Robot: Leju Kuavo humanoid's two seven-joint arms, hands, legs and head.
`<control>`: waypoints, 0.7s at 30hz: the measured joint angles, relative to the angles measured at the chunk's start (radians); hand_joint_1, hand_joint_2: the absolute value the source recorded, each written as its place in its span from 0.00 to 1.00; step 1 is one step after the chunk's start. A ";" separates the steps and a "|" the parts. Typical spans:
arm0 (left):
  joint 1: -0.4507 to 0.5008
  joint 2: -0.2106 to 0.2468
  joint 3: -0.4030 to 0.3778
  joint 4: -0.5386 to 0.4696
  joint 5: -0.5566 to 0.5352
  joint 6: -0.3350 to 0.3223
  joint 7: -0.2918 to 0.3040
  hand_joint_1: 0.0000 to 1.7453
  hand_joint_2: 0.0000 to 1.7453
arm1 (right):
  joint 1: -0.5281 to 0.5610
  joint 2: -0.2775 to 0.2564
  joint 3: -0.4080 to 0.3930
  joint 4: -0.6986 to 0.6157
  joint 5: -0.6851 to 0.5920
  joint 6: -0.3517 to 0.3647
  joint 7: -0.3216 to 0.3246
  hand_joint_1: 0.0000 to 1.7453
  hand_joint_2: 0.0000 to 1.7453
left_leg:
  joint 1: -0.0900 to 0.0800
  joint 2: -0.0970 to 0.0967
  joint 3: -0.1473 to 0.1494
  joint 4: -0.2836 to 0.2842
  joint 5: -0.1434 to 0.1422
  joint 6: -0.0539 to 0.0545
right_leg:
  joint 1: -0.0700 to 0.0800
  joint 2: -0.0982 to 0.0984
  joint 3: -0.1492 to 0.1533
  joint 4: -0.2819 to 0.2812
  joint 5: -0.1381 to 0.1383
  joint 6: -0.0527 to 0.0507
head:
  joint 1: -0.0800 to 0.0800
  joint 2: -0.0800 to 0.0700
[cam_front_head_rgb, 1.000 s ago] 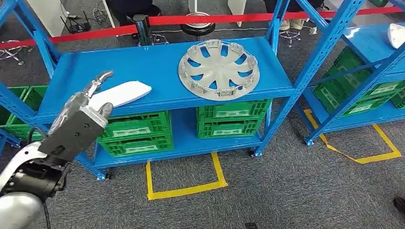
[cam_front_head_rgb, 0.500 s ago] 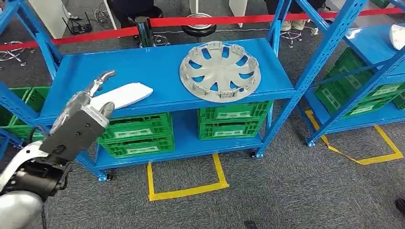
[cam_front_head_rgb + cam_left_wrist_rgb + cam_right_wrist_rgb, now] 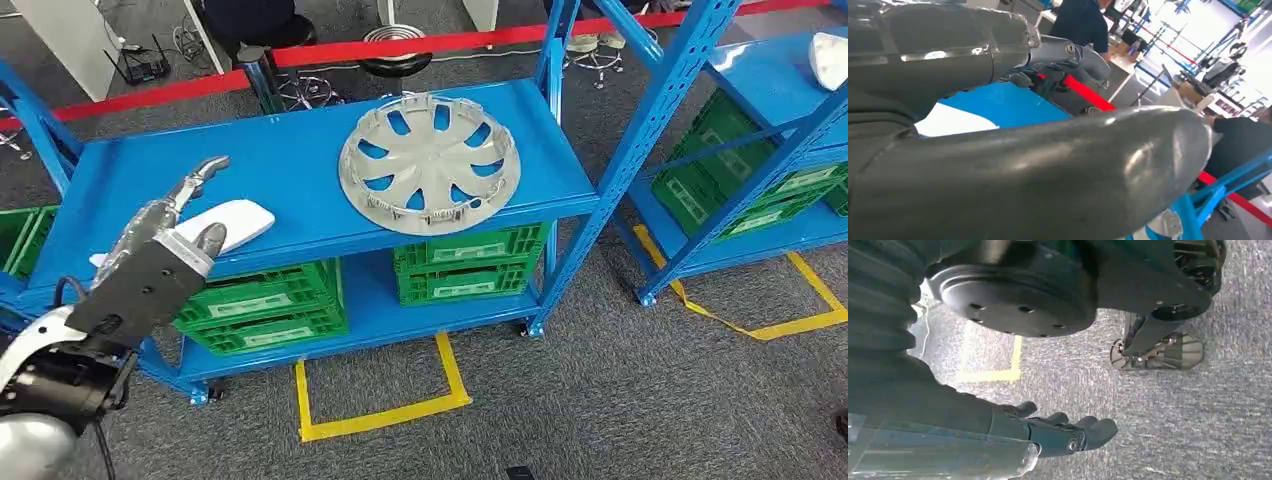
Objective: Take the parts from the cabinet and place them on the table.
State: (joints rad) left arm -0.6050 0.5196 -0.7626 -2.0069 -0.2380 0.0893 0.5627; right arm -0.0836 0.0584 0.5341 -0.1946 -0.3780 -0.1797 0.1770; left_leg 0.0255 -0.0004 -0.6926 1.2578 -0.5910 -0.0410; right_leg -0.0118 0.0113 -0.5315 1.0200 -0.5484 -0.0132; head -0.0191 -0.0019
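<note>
A white elongated part (image 3: 235,225) lies at the left front of the blue cabinet's top shelf (image 3: 300,165). A silver hubcap (image 3: 430,163) rests on the same shelf to the right, slightly overhanging the front edge. My left hand (image 3: 170,235) is raised at the near end of the white part, with fingers (image 3: 205,170) stretched over it and the thumb (image 3: 210,238) apart; it holds nothing. In the left wrist view the white part (image 3: 953,120) shows between the thumb (image 3: 1048,170) and the fingers (image 3: 1068,50). My right hand (image 3: 1068,432) hangs empty over the carpet.
Green crates (image 3: 265,300) fill the cabinet's lower shelf. A second blue rack (image 3: 760,90) stands to the right with green crates and a white part (image 3: 830,60). A red barrier tape (image 3: 400,45) runs behind. Yellow tape (image 3: 380,410) marks the grey carpet. A person (image 3: 1080,22) stands beyond.
The camera has turned, so the whole scene has slid left. My left hand now covers more of the white part's near end.
</note>
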 joint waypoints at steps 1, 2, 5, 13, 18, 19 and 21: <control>0.000 0.001 0.000 0.000 0.000 0.000 0.000 0.00 0.00 | -0.001 0.000 0.000 0.000 0.000 0.000 0.000 0.00 1.00 | -0.001 0.000 0.013 -0.070 0.072 0.005 | 0.001 0.003 0.020 0.000 -0.013 0.002 | -0.001 0.000; 0.000 0.002 0.000 0.000 0.000 0.000 0.000 0.00 0.00 | -0.002 0.001 0.000 -0.001 0.000 0.000 0.000 0.00 1.00 | -0.003 0.000 0.026 -0.153 0.143 0.013 | 0.002 0.005 0.041 -0.001 -0.027 0.006 | -0.004 0.000; 0.005 0.006 0.000 0.000 0.002 0.002 0.001 0.00 0.00 | -0.007 0.003 0.001 -0.001 -0.002 0.000 0.002 0.00 1.00 | -0.017 0.004 0.055 -0.183 0.108 0.027 | 0.001 0.009 0.049 -0.015 -0.038 0.026 | -0.012 0.000; 0.006 0.006 0.000 -0.009 0.002 0.006 0.000 0.00 0.00 | -0.007 0.003 0.008 -0.001 -0.011 0.000 0.002 0.00 1.00 | -0.010 0.003 0.156 -0.230 0.033 0.060 | 0.003 -0.006 -0.155 0.272 -0.101 0.056 | 0.026 0.000; 0.009 0.006 0.000 -0.008 0.002 0.006 0.000 0.00 0.00 | -0.002 0.000 0.015 -0.001 -0.010 0.000 0.000 0.00 1.00 | -0.017 0.001 0.245 -0.236 -0.040 0.059 | 0.025 -0.003 -0.164 0.042 0.136 0.005 | 0.042 0.000; 0.011 0.005 -0.002 -0.008 0.002 0.006 0.001 0.00 0.00 | 0.000 -0.007 0.016 0.000 -0.010 0.000 0.000 0.00 1.00 | -0.020 -0.005 0.257 -0.237 -0.047 0.051 | 0.028 0.007 -0.179 0.067 0.122 0.003 | 0.024 0.000; 0.012 0.006 0.000 -0.008 0.002 0.006 0.000 0.00 0.00 | -0.003 -0.006 0.018 0.000 -0.010 0.000 0.000 0.00 1.00 | -0.013 -0.010 0.268 -0.250 -0.050 0.038 | 0.034 0.004 -0.165 0.038 0.130 -0.004 | 0.032 0.000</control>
State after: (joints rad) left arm -0.5934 0.5253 -0.7629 -2.0150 -0.2361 0.0954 0.5631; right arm -0.0868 0.0526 0.5516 -0.1946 -0.3883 -0.1793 0.1770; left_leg 0.0129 -0.0104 -0.4246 1.0082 -0.6405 -0.0030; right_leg 0.0221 0.0155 -0.6970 1.0579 -0.4185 -0.0176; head 0.0134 -0.0019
